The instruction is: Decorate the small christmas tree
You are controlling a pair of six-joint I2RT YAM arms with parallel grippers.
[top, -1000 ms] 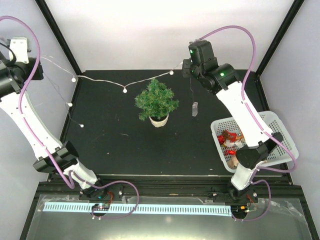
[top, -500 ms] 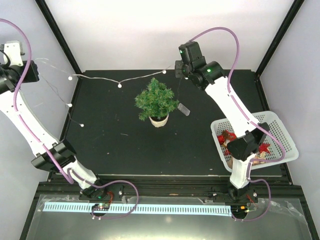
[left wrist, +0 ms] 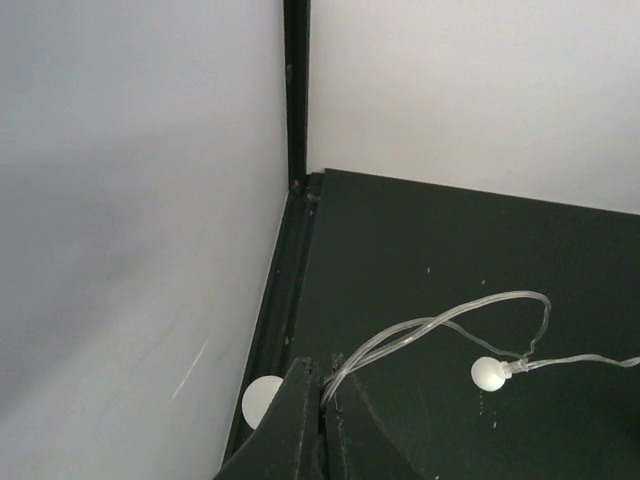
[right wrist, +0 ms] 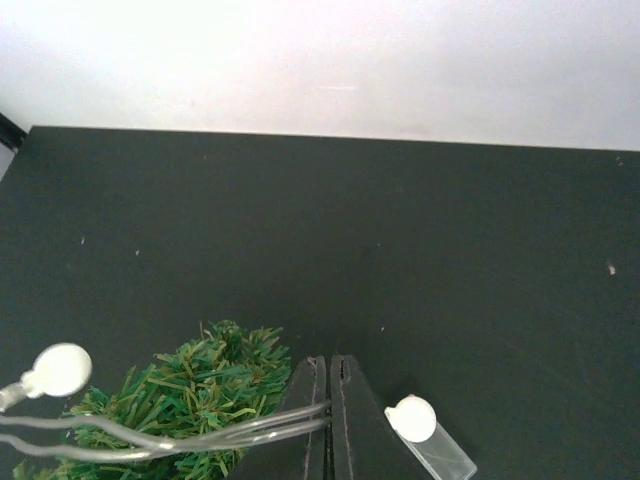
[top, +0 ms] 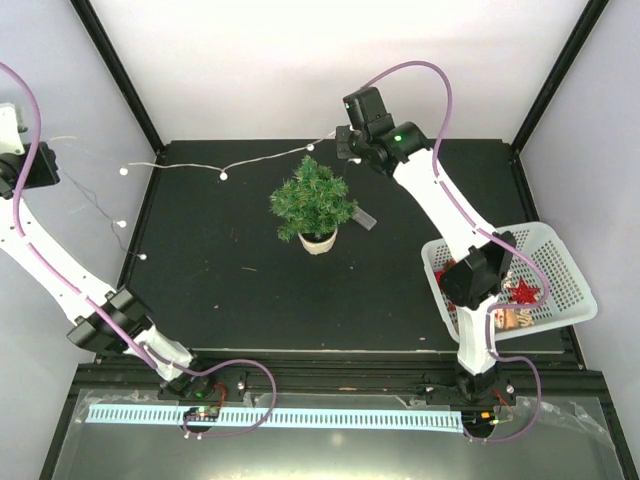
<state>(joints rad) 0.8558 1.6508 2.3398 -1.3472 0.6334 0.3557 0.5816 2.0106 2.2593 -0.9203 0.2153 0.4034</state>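
You've got one tree (top: pixel 313 200) on the table, one basket (top: pixel 565 262), one red star (top: pixel 522 292), and one light string (top: pixel 265 160). Six bulbs (top: pixel 222 176) show from above. Two pincers: left pincer (left wrist: pixel 320 425), right pincer (right wrist: pixel 330 425).

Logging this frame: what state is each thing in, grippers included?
small christmas tree: upright in its pot, undecorated.
light string: held up, sagging between both grippers.
left gripper: shut on light string.
right gripper: shut on light string.
white basket: upright, ornaments inside.
clear case: lying flat beside the tree.
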